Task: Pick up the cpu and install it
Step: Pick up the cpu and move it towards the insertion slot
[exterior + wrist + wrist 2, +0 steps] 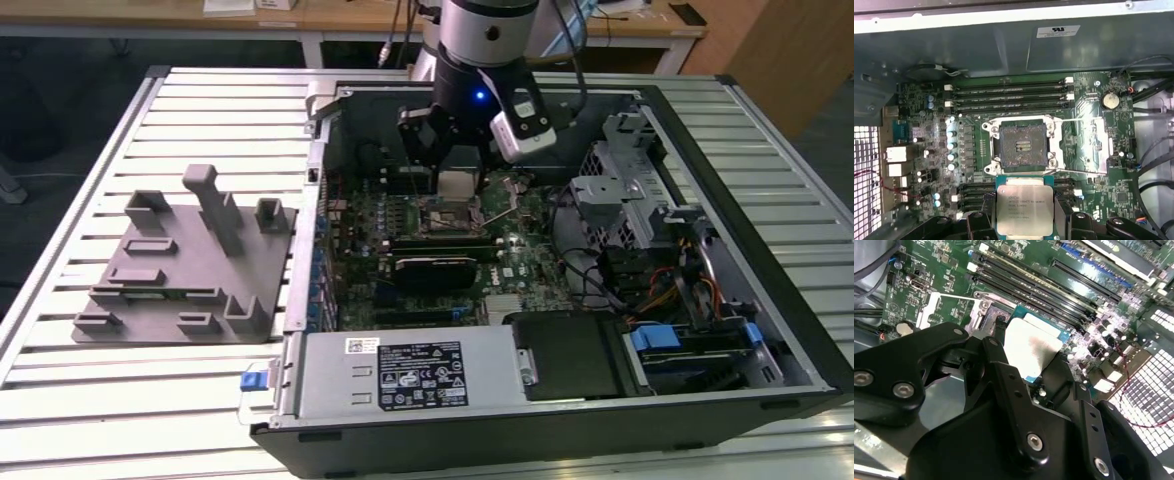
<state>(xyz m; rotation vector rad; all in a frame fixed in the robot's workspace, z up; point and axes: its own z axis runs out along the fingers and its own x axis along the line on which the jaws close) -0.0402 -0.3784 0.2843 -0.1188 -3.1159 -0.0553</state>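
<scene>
while the gripper (458, 172) hangs over the motherboard (527, 262) in the exterior view, it pinches the cpu (457, 185). second wrist view: fingers (1006, 375) clamp its edges. first wrist view: cpu near the empty socket (1023, 146), not seated; probably light, stiff, fragile, so an edge hold suits.

Metal and matt plastic
The cpu (1025, 209) shows dull silver metal; the fixture block (187, 265) is matt grey plastic.

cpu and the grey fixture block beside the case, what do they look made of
cpu: looks like a metal lid, matte silver with a dull sheen, on a thin green board rim, seemingly circuit laminate. fixture block: probably plastic, uniform matte grey with no glints, though the look leaves that open.
</scene>
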